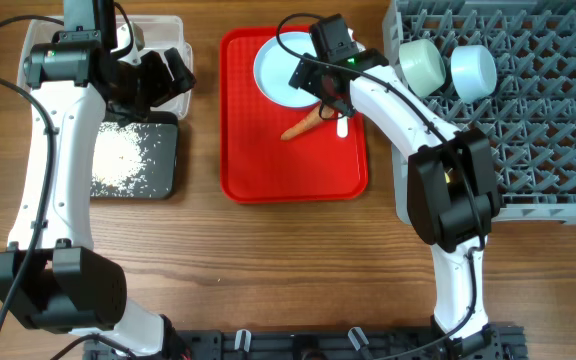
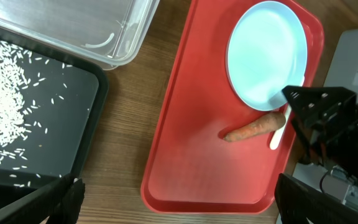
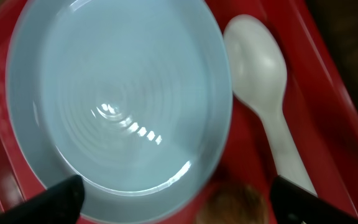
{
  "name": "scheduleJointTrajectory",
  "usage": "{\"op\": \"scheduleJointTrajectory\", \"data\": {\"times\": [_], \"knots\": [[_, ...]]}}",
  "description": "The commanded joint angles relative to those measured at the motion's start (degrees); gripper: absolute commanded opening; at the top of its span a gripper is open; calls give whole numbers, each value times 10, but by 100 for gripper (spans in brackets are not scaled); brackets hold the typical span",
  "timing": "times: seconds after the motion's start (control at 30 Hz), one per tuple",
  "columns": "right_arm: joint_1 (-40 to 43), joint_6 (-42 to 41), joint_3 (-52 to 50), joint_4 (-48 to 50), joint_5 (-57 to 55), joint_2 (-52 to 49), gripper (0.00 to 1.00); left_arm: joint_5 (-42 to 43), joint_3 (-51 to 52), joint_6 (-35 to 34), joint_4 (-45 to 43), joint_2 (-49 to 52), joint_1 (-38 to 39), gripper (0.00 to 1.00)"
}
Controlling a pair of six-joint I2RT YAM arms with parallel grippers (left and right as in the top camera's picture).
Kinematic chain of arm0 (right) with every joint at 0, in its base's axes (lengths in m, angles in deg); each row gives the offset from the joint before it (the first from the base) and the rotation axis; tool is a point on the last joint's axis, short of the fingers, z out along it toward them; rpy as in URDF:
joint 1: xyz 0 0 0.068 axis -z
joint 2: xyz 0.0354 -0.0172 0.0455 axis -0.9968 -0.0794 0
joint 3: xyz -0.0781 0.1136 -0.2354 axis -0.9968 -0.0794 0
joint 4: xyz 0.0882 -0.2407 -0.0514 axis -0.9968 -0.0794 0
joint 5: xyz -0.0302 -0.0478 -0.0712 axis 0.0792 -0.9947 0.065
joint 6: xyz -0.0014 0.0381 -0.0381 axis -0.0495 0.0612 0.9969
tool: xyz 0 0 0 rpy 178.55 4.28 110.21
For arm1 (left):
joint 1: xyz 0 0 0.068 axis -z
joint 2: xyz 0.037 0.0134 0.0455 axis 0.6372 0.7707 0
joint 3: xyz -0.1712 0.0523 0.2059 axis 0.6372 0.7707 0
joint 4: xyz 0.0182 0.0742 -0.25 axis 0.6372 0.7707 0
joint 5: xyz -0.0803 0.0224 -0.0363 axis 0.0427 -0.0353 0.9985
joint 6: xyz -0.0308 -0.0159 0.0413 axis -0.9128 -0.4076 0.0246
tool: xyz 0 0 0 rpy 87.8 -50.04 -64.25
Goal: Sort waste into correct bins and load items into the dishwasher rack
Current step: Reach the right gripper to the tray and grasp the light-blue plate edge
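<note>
Overhead: one pale-blue plate, one carrot and one white spoon are lying on the red serving tray. Two bowls, a pale-green bowl and a light-blue bowl, are sitting in the grey rack. Rice is covering the one black tray beside one clear tub.

Left wrist: the left gripper is hanging with its jaws spread.

Right wrist: the right gripper is hanging, jaws spread, over plate and spoon.

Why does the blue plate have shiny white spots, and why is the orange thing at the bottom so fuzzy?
Right wrist view: the spots on the plate are reflected light, and the carrot sits very near the lens, so it blurs. Overhead view: the same carrot looks sharp. Left wrist view: a small glint on the clear tub.
</note>
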Motion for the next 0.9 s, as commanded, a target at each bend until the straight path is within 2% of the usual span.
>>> {"op": "scheduleJointTrajectory", "data": {"times": [0.0,0.17,0.4,0.5,0.73,0.87], "knots": [[-4,-27,-25,31,-42,-8,86,1,-6,-1,0,-3,-1,100],[-5,-27,-37,80,-29,-27,70,1,-6,-1,0,-3,-1,100],[-5,-37,-39,85,-27,-42,50,1,-6,-1,0,-3,-1,100],[-5,-37,-39,86,-27,-47,49,1,-6,-1,0,-3,-1,100],[-5,-40,-39,85,-10,-73,38,1,-6,-1,0,-3,-1,100],[-5,-40,-39,78,-7,-76,37,1,-6,-1,0,-3,-1,100]]}}
